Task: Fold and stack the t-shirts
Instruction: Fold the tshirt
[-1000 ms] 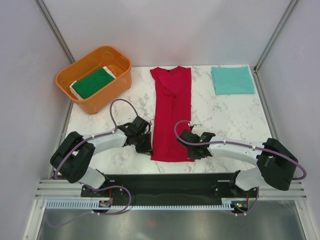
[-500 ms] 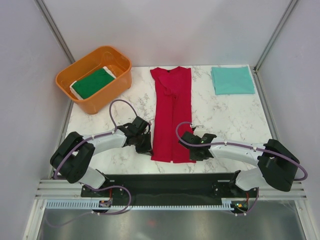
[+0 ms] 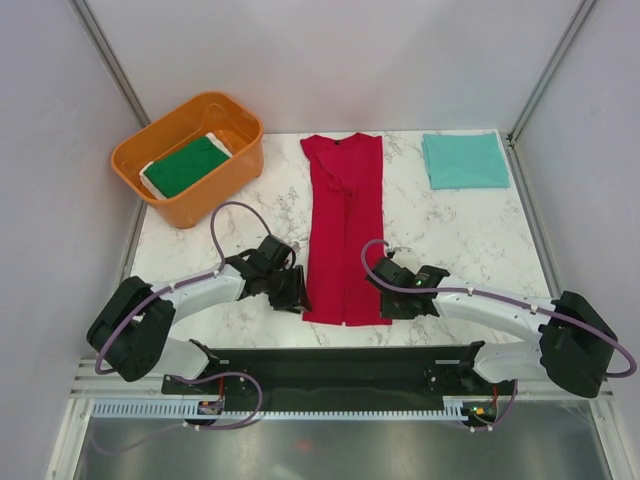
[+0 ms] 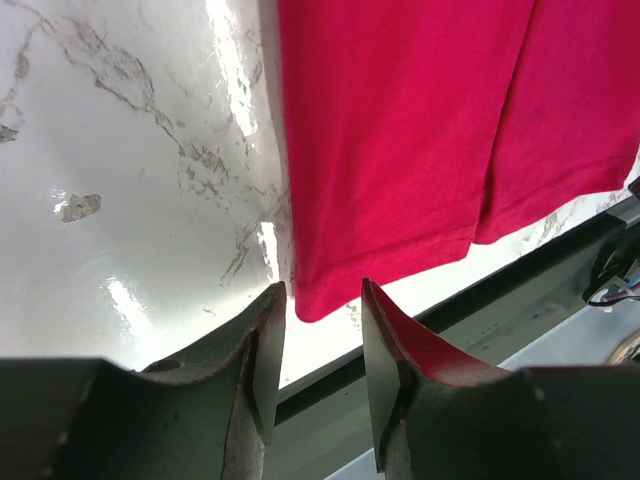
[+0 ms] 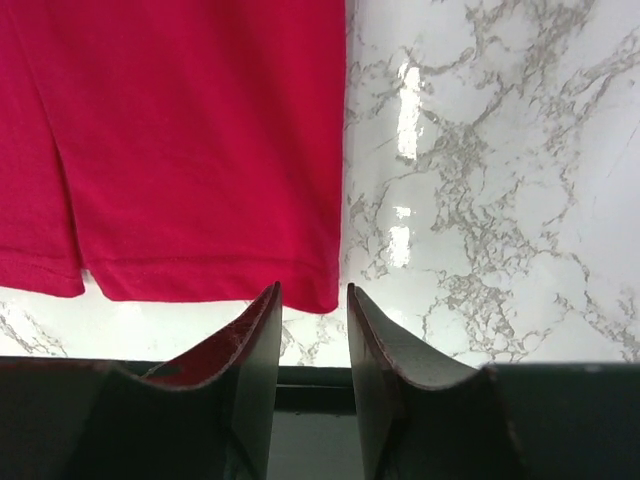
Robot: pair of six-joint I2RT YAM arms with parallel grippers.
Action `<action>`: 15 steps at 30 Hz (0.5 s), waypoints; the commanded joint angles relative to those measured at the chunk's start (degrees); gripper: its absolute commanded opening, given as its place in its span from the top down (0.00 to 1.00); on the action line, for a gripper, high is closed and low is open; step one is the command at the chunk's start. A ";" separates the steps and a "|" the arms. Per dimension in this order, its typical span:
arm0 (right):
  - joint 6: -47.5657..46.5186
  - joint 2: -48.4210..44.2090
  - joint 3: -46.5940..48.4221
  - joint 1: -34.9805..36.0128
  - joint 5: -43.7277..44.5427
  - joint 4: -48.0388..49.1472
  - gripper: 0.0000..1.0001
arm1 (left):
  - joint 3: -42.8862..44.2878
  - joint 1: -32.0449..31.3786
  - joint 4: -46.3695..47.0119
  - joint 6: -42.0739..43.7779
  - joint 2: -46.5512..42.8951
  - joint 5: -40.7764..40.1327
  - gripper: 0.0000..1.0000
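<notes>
A bright red cloth t-shirt (image 3: 343,230) lies flat on the white marble-patterned table (image 3: 450,240). It is folded lengthwise into a long narrow strip, with the collar at the far end and the hem at the near end. Everything else is placed from this shirt.

The left gripper (image 4: 322,292) is low at the shirt's near left hem corner. Its two dark fingers stand apart, and the corner of the hem lies in the gap between the tips. Nothing is clamped. From the wrist view the cloth seems to sit just clear of the finger pads, though the angle is too steep to be sure.

The right gripper (image 5: 312,295) is at the near right hem corner. Its fingers are also parted, more narrowly, with that corner in the gap and no grip on it.

Both arms reach in from either side of the strip. A purple cable (image 3: 225,215) loops above the left arm, just left of the shirt, and a second loop rises beside the shirt's right edge.

Just past the hem, a black base rail (image 3: 340,360) runs along the table's near edge.

Well to the shirt's far left is a rounded orange plastic tub (image 3: 150,160). It holds a folded dark green t-shirt with a white edge (image 3: 185,165).

To the far right, apart from the red strip, a teal t-shirt (image 3: 465,160) lies folded into a neat rectangle.
</notes>
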 commanded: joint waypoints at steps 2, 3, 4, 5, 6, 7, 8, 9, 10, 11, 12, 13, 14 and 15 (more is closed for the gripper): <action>-4.72 -2.89 -1.80 -3.81 -4.63 2.08 0.59 | -1.26 -0.23 1.44 0.04 -0.80 3.10 0.56; -5.35 -4.03 -2.60 -5.38 -5.60 2.78 0.58 | -1.53 -0.23 1.88 0.21 -0.71 3.63 0.56; -5.79 -4.65 -3.30 -6.27 -6.40 4.35 0.57 | -1.96 -0.23 2.32 0.22 -0.45 3.90 0.56; -6.49 -5.09 -4.87 -7.15 -9.28 5.50 0.56 | -2.23 -0.15 2.59 0.13 -0.18 4.08 0.56; -7.71 -5.62 -5.85 -9.24 -10.87 6.55 0.56 | -2.49 -0.23 2.76 0.22 -0.01 3.99 0.56; -8.42 -5.62 -6.73 -10.31 -12.80 8.74 0.56 | -2.93 -0.15 3.29 0.13 0.34 4.16 0.56; -8.95 -5.89 -8.30 -11.80 -14.39 9.98 0.56 | -3.11 -0.23 3.55 0.13 0.61 4.17 0.56; -9.56 -5.89 -9.10 -12.16 -16.32 11.12 0.56 | -3.28 -0.23 3.82 0.04 0.78 4.51 0.56; -9.66 -6.15 -9.72 -12.43 -17.21 12.70 0.57 | -3.63 -0.23 4.17 0.04 1.13 4.69 0.56; -9.66 -6.59 -10.42 -12.60 -18.09 13.06 0.57 | -3.73 -0.23 4.52 0.04 1.66 4.69 0.57; -9.66 -6.77 -10.69 -12.78 -18.36 13.33 0.57 | -3.81 -0.15 4.78 -0.05 2.01 4.95 0.58; -9.57 -6.94 -10.95 -12.96 -18.36 13.24 0.58 | -3.90 -0.23 4.96 0.04 2.19 5.13 0.59; -9.48 -7.12 -11.48 -13.48 -18.53 13.16 0.58 | -4.08 -0.23 5.40 0.04 2.45 5.22 0.60; -9.66 -7.29 -11.74 -13.66 -18.80 13.42 0.58 | -4.16 -0.23 5.57 -0.05 2.72 5.39 0.61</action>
